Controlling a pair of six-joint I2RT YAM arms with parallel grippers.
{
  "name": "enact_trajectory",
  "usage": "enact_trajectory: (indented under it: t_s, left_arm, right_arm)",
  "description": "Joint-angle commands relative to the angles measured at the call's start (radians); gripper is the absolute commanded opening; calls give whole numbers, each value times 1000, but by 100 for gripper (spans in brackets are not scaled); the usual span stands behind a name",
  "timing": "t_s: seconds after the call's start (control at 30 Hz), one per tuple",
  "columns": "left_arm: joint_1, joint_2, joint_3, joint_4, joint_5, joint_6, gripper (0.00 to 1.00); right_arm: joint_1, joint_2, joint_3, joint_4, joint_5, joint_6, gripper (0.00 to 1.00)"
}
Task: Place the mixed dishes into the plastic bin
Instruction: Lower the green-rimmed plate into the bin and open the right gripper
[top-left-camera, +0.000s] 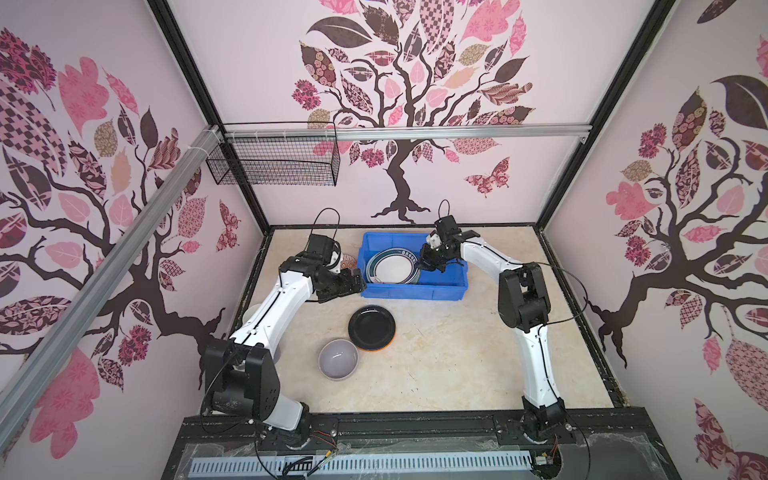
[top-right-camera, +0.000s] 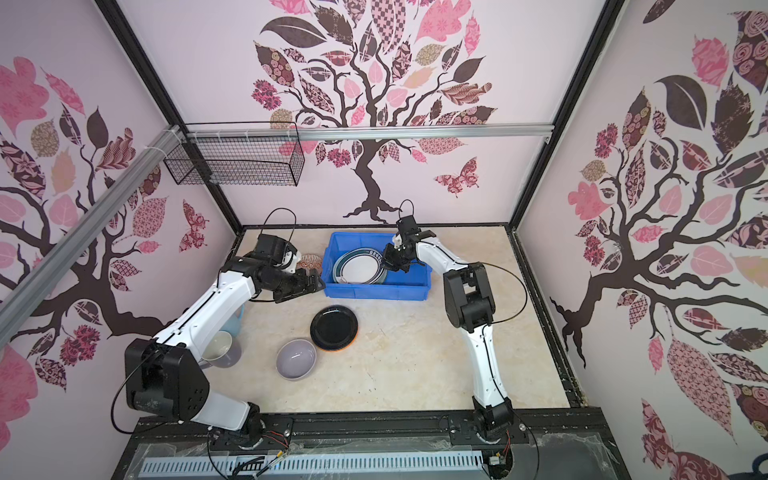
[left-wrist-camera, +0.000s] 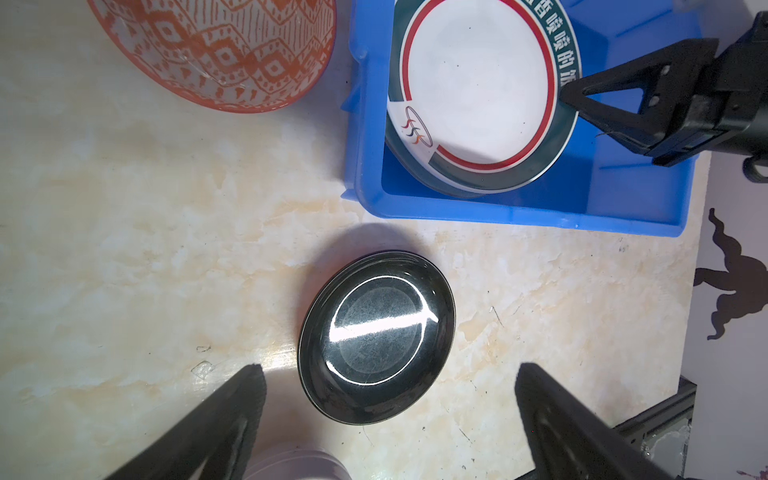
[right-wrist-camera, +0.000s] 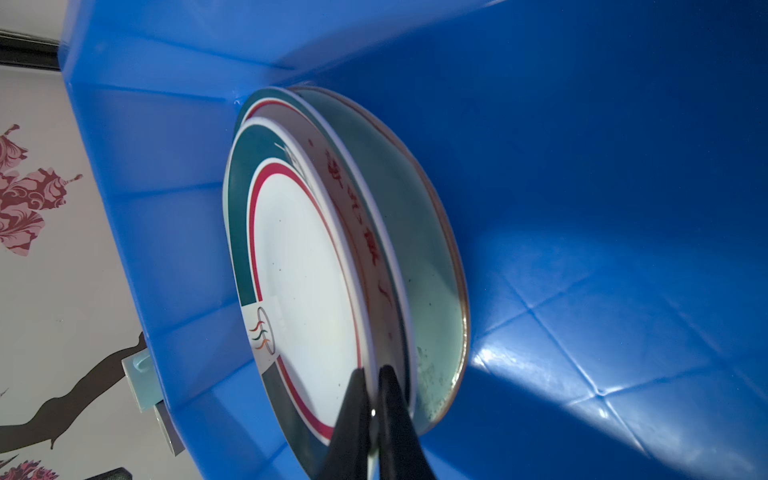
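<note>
The blue plastic bin stands at the back of the table. Inside it, a white plate with green and red rings leans on a second white plate and a pale green plate. My right gripper is shut on the ringed plate's rim. My left gripper hangs open and empty by the bin's front left corner. On the table are a black plate, a lavender bowl, an orange-patterned bowl and two mugs under the left arm.
A black wire mesh basket hangs from the rail on the back wall, above the left arm. Patterned walls close the table on three sides. A black frame rail runs along the front edge.
</note>
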Motion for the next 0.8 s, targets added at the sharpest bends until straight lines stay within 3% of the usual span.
enact_trajectory:
  t_s: [0.0,0.13,0.27,0.57,0.77]
  left_arm:
    - [5,11,24,19,12,7,98]
    - [6,-2,9,26,12,4,98]
    - [5,-13,0,28,12,1,99]
    - [5,-33,-8,27,12,-1,99]
    - [5,-61,-61,10,-6,16,98]
  right_arm:
    - [-4,32,-2,-22,14,-24,1]
    - [-4,25,-14,-36,24,-44,24]
    - [-5,0,-23,-42,41,-64,39]
    - [-21,-76,-44,-77,61,-98,42]
    - [-25,-213,-111,-91,78,-123,42]
